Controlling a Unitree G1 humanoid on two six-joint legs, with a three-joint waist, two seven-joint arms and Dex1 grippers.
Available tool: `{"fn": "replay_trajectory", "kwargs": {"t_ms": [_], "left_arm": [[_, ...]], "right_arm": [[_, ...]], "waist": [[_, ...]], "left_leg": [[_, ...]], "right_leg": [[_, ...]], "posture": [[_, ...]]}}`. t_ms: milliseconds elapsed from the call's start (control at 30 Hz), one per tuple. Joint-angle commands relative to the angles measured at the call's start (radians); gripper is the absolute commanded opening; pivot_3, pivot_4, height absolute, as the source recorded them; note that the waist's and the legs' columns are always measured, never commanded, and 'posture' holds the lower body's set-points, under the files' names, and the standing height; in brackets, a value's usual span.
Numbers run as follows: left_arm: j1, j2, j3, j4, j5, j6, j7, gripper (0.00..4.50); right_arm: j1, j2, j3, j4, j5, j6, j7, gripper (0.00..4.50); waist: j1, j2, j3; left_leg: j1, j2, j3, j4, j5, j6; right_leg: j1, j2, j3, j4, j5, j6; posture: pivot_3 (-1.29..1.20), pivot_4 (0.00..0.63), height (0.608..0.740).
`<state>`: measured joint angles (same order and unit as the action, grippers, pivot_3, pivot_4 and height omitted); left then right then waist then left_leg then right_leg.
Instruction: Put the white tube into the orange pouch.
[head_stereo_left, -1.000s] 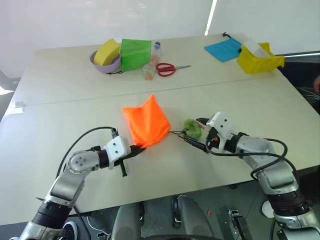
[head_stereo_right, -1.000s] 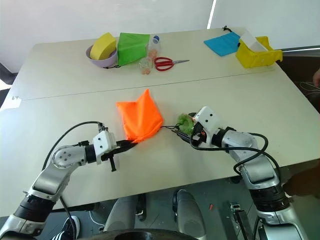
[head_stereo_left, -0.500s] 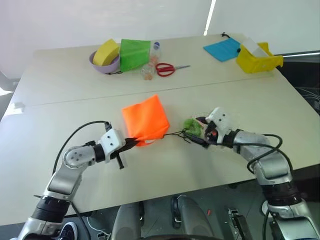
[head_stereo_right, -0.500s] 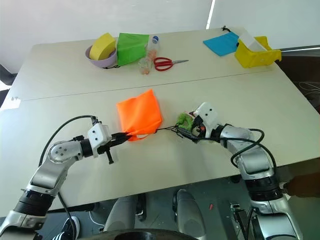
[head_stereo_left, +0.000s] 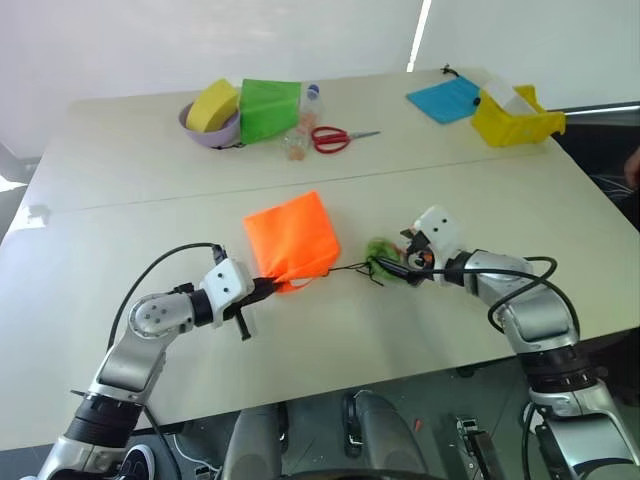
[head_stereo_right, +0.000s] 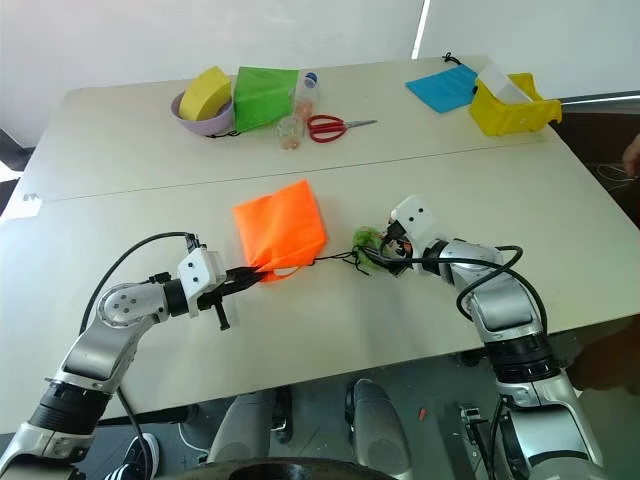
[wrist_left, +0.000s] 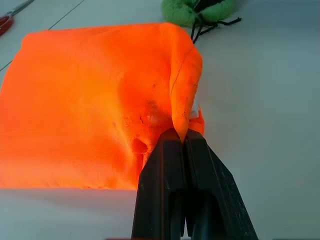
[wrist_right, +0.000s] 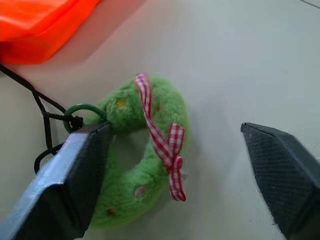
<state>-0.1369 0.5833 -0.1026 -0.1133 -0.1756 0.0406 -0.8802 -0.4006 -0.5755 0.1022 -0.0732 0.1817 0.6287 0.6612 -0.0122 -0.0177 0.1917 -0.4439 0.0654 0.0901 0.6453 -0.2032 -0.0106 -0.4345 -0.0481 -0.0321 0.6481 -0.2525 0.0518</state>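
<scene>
Orange pouch (head_stereo_left: 292, 238) flat on beige table (head_stereo_left: 150, 260)

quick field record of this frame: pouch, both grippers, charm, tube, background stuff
orange pouch: lies flat mid-table, one edge pinched
left gripper: shut on the pouch's edge
right gripper: open, fingers either side of the green wreath charm, not closed on it
black cord: runs from pouch to charm
white tube: cannot tell where it is
far side: green pouch, blue pouch, scissors, yellow bin, bowl holding a yellow sponge
</scene>
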Motion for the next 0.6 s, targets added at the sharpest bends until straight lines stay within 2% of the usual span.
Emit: {"fn": "replay_trajectory", "kwargs": {"t_ms": [33,133,167,300,467,600], "left_arm": [[-0.004,-0.004,0.004,-0.038,-0.006,0.004,0.008,0.0],[-0.007,-0.007,0.0,-0.041,-0.005,0.009,0.009,0.0],[-0.009,-0.008,-0.001,-0.04,-0.004,0.009,0.009,0.0],[0.0,-0.005,0.001,-0.048,-0.005,0.011,0.007,0.0],[0.02,0.014,0.031,-0.06,-0.028,0.018,-0.001,0.0],[0.03,0.016,0.028,-0.064,-0.029,0.014,-0.003,0.0]], "right_arm": [[0.01,-0.033,0.014,-0.014,-0.006,0.036,0.031,1.99],[0.022,-0.034,0.014,-0.019,-0.009,0.041,0.036,0.41],[0.023,-0.036,0.014,-0.024,-0.011,0.034,0.04,0.03],[0.057,-0.056,-0.047,-0.097,0.054,0.053,0.084,0.03],[0.219,-0.215,-0.119,-0.241,0.161,0.063,0.261,0.03],[0.29,-0.336,-0.167,-0.263,0.208,0.056,0.359,0.03]], "waist": [[0.001,0.0,0.0],[0.002,0.0,0.0],[0.002,0.0,0.0],[0.004,0.0,0.0],[0.015,0.0,0.0],[0.016,0.0,0.0]], "left_leg": [[0.0,0.0,0.0,0.0,0.0,0.0],[0.0,0.0,0.0,0.0,0.0,0.0],[0.0,0.0,0.0,0.0,0.0,0.0],[0.0,0.0,0.0,0.001,0.0,0.0],[-0.001,0.0,0.0,0.0,-0.001,0.002],[0.001,0.0,0.001,0.001,-0.001,0.002]], "right_leg": [[0.0,0.0,0.0,0.0,0.0,0.0],[0.001,0.0,0.0,0.0,0.0,0.0],[0.001,0.0,0.0,0.0,0.0,0.0],[0.001,0.0,0.0,0.0,0.0,0.0],[0.001,-0.001,0.0,-0.001,0.0,0.0],[0.001,-0.001,0.0,-0.001,0.0,0.0]], "posture": [[0.0,0.15,0.74],[0.0,0.15,0.74],[0.0,0.15,0.74],[0.0,0.15,0.74],[0.0,0.15,0.74],[0.0,0.15,0.74]]}}
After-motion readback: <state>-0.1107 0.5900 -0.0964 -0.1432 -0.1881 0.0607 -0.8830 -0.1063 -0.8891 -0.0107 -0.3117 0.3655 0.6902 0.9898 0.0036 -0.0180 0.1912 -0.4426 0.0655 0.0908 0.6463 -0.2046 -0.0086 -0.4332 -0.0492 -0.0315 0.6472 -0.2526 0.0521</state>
